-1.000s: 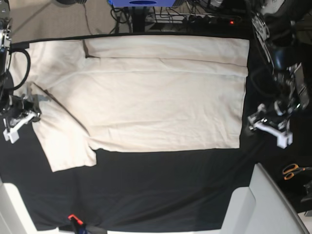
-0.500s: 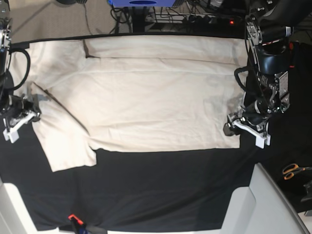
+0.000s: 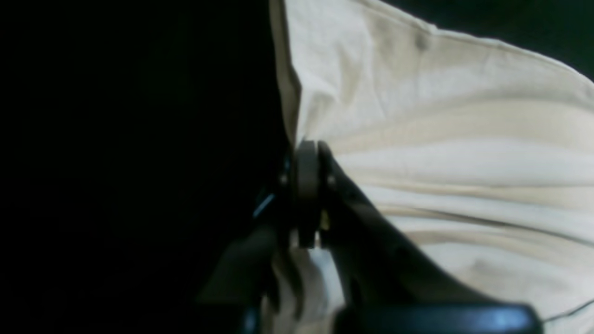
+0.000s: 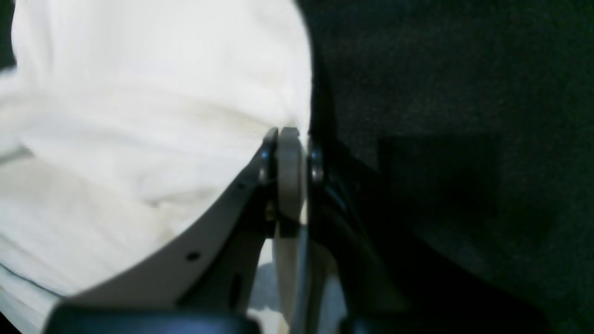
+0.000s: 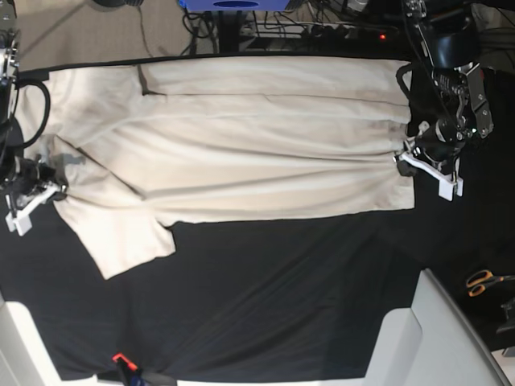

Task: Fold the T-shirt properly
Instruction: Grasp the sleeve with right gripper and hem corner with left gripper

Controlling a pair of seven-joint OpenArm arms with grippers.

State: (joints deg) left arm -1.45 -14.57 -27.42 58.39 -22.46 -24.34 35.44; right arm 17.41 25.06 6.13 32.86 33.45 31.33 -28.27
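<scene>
The cream T-shirt (image 5: pixel 241 145) lies spread on the black table (image 5: pixel 282 297), pulled taut lengthwise, with long creases running across it. My left gripper (image 5: pixel 405 163) is at the hem on the right, shut on the bunched hem edge. In the left wrist view its tips (image 3: pixel 307 148) pinch the T-shirt (image 3: pixel 441 139) where the cloth meets the dark table. My right gripper (image 5: pixel 50 190) is at the far left by the sleeve, shut on the T-shirt's edge. The right wrist view shows the closed tips (image 4: pixel 288 134) against the white cloth (image 4: pixel 139 116).
Orange-handled scissors (image 5: pixel 483 281) lie at the right edge. Pale rigid panels (image 5: pixel 434 330) stand at the bottom right, and another (image 5: pixel 16 338) at the bottom left. A red-tipped clamp (image 5: pixel 121 359) sits on the front edge. Cables and a blue base (image 5: pixel 233 4) are behind the table.
My left arm came in from the right, shut on the hem and drew it back and outward. The shirt stretched, new creases formed, and the near sleeve slid right. My right gripper stayed.
</scene>
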